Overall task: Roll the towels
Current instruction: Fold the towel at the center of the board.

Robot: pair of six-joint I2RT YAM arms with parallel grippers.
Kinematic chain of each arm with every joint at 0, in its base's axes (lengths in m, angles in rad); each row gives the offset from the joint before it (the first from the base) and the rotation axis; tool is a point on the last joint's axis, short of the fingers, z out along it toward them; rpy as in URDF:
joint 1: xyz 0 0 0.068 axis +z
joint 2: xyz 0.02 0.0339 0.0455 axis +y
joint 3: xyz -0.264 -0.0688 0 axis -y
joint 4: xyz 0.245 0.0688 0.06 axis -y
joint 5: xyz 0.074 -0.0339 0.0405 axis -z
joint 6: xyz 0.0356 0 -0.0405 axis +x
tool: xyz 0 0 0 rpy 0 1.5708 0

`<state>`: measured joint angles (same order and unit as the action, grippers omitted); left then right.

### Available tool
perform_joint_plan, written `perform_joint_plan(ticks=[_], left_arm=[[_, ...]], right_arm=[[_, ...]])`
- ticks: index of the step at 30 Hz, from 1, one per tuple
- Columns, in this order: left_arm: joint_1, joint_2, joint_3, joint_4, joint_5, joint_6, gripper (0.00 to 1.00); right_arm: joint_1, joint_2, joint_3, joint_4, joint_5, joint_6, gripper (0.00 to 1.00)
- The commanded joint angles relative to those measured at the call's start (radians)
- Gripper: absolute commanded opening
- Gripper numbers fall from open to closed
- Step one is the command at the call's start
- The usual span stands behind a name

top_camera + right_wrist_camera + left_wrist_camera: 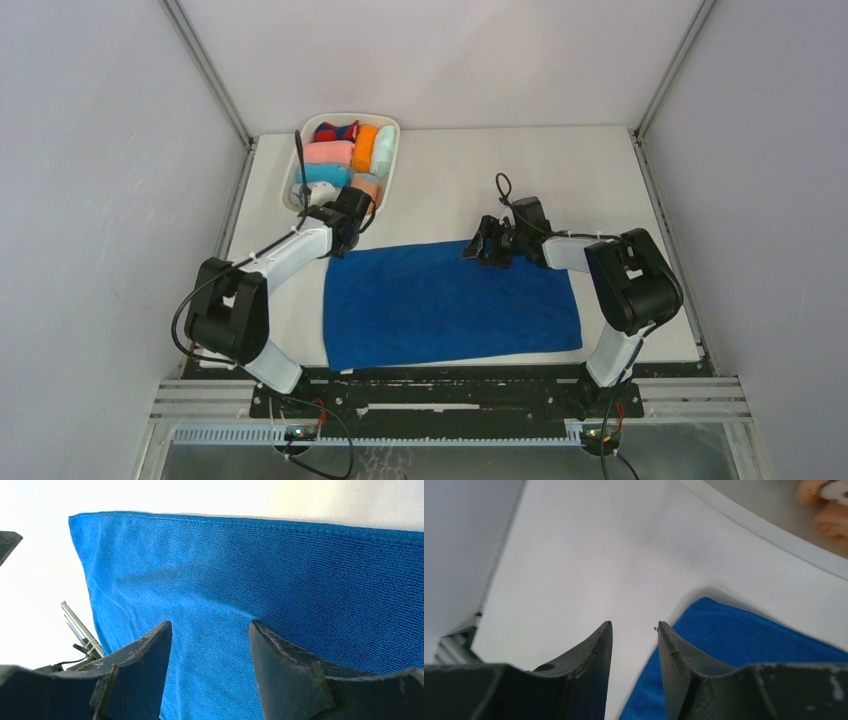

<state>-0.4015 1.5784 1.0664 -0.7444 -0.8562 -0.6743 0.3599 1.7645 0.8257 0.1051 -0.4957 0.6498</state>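
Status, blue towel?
Blue towel flat, unrolled. Left gripper open at its far-left corner; right gripper open over its far edge. Tray beyond, not touching.

The left arm [290, 252] was folded at the elbow, its forearm running out toward two o'clock. The left gripper [342, 232] was tipped downward, jaws parted by a moderate gap, nothing between them. Over on the other side, the right arm [625, 275] was bent back hard, forearm pointing to nine o'clock. The right gripper [480, 246] sat low, jaws apart and empty.
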Motion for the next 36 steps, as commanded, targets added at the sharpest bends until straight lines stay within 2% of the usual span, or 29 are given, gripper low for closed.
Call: perform_joint_plan(ticks=[1,8,12,17,36], left_arm=[[0.013,-0.051,-0.029,0.128,0.169,0.056,0.45],[0.093,-0.036,-0.074,0.208,0.376,0.052,0.48],[0.104,-0.01,-0.092,0.222,0.398,0.05,0.48],[0.143,0.03,-0.12,0.278,0.502,0.044,0.48],[0.174,0.072,-0.091,0.295,0.563,0.083,0.4]], right_arm=[[-0.001,0.037,-0.015,-0.052,0.059,-0.025,0.59],[-0.009,0.004,-0.015,-0.095,0.062,-0.056,0.6],[-0.013,0.002,-0.021,-0.134,0.082,-0.077,0.59],[-0.016,-0.005,-0.041,-0.149,0.081,-0.099,0.59],[-0.058,-0.037,-0.096,-0.188,0.093,-0.142,0.58]])
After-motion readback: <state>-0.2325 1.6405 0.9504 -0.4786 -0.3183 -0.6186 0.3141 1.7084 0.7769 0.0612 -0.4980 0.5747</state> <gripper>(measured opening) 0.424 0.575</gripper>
